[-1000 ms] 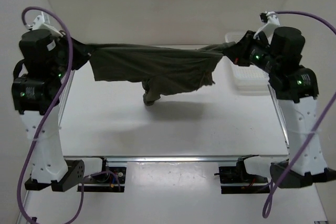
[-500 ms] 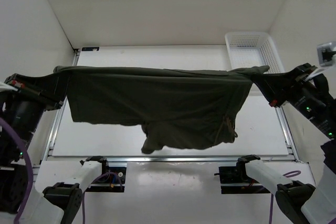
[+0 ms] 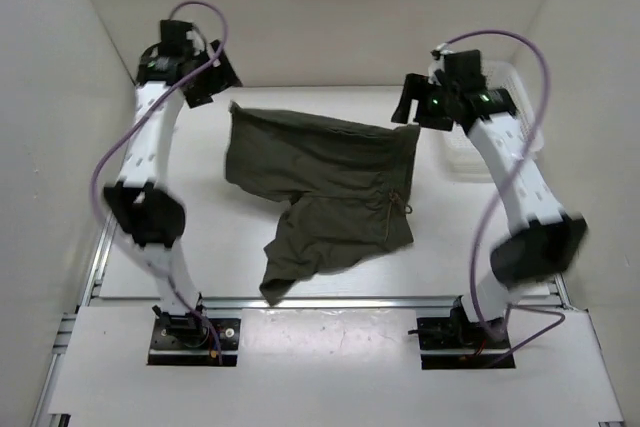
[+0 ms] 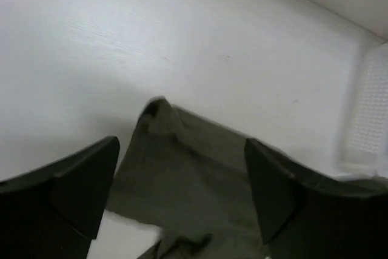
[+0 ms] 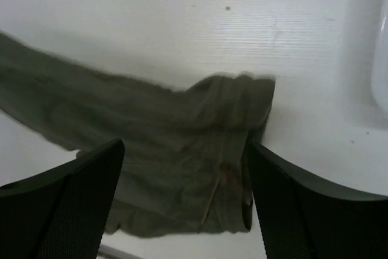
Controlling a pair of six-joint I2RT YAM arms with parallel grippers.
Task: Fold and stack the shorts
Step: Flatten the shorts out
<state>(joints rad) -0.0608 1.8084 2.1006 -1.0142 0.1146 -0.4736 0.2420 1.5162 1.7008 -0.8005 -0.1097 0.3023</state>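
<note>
Bright, even light from overhead; the white table (image 3: 200, 247) washes out a bit around the shorts (image 3: 320, 182); just a soft, faint shadow along the shorts' near edge; no harsh glare. Top view's decently sharp; both wrist views are soft, with the shorts' edges smeared; the fingers (image 4: 73, 192) in front of the shorts are dark, out-of-focus blobs.

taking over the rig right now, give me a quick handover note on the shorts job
Left claw: open, holding nothing, over the far left corner of the shorts.
Right claw: open, holding nothing, over the far right corner, next to the white basket.
Shorts: just let go, still falling to the table, mostly spread out, with one leg bunched toward the near edge.
Done: shorts let go; no fold visible.
Left: smooth the bunched leg, fold, stack.
</note>
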